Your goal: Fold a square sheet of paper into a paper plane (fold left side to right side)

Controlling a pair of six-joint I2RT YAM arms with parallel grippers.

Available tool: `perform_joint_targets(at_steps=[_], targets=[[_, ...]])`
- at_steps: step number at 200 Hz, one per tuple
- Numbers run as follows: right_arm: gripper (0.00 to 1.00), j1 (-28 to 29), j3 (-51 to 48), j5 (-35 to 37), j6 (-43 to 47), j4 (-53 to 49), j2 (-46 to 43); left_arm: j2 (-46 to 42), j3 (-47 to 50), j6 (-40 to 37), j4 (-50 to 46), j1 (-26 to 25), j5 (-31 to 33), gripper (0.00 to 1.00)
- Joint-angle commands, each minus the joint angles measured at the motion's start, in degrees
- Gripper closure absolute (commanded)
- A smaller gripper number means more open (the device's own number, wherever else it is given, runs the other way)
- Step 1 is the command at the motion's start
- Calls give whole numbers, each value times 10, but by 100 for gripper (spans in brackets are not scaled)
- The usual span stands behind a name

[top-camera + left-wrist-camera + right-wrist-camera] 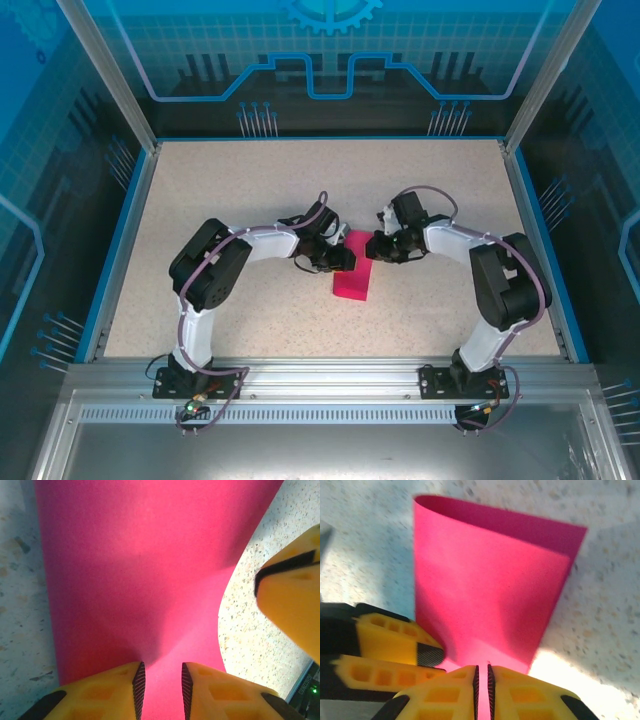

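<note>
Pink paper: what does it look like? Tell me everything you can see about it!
The pink paper is thin, smooth and bright magenta. It is folded over on itself into a double layer. One side is a soft, rounded bend, not a sharp crease. It rests on the speckled table between the two arms. The left fingers and the right fingers are right at the paper, side by side.

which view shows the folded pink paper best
Right wrist view: the pink paper is nearly whole there, its rounded fold on the left and both layers distinct. The left wrist view sees the paper close up, edges cut off; the top external view shows it small, its middle partly covered.
</note>
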State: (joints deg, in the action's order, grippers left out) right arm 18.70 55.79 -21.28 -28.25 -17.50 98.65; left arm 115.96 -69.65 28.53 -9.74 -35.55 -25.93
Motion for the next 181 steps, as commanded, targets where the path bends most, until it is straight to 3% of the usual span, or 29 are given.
perform_joint_targets(at_steps=[1,37,82,181], targets=[[84,-2,29,-38,-6,22,30,13,12,2,-24,-8,16,71],[84,6,67,-58,-17,35,86,9,14,-2,-26,-9,17,71],[85,10,93,-24,-21,-6,133,-6,31,-13,-24,-10,11,70],[85,3,93,7,-16,-39,160,-84,171,-67,7,-28,-38,71]])
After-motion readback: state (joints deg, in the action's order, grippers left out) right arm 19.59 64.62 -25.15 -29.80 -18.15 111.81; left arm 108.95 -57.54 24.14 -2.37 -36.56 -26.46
